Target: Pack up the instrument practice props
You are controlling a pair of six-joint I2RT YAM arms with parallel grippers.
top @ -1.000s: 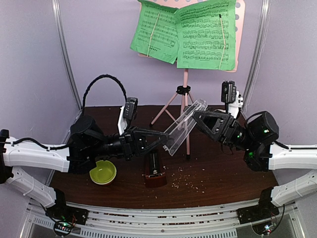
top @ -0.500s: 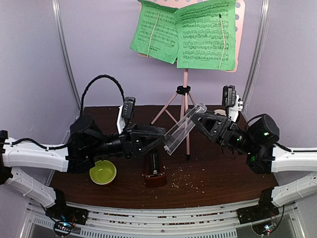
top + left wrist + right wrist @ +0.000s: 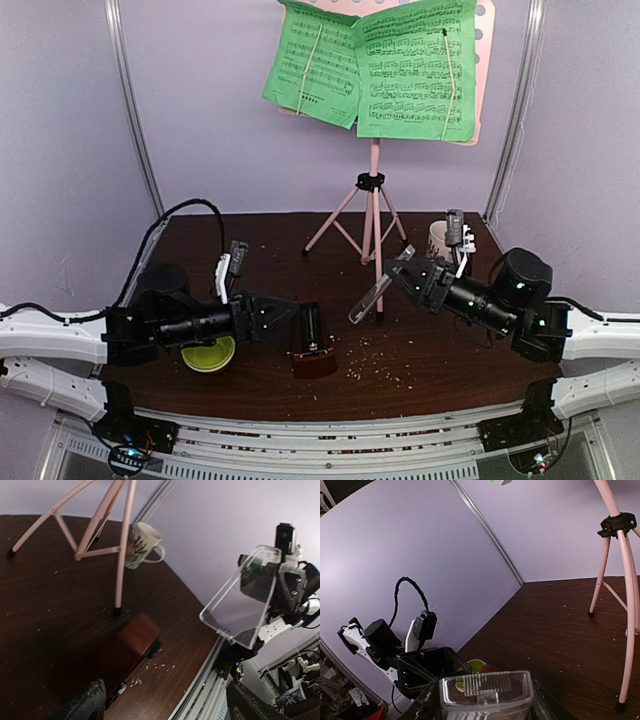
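- Dark table (image 3: 430, 365), strewn with crumbs, spreads between the metronome (image 3: 311, 345) and the right arm.
- Pink music stand (image 3: 372, 200) stands at the back, with green pages (image 3: 375, 70) on its desk.
- Right gripper (image 3: 405, 272) clamps the clear cover (image 3: 375, 295), tilted in the air near the stand's front leg.
- Left gripper (image 3: 285, 320) is spread wide and holds nothing, just left of the metronome.

I am working over a dark brown table (image 3: 290, 228). Pale lilac walls (image 3: 200, 100) are enclosing it, evenly lit.

The cover (image 3: 381, 288) is clear, glossy plastic; the sheet-music pages (image 3: 400, 70) matt green paper; the surface (image 3: 440, 350) dark, wood-grained.
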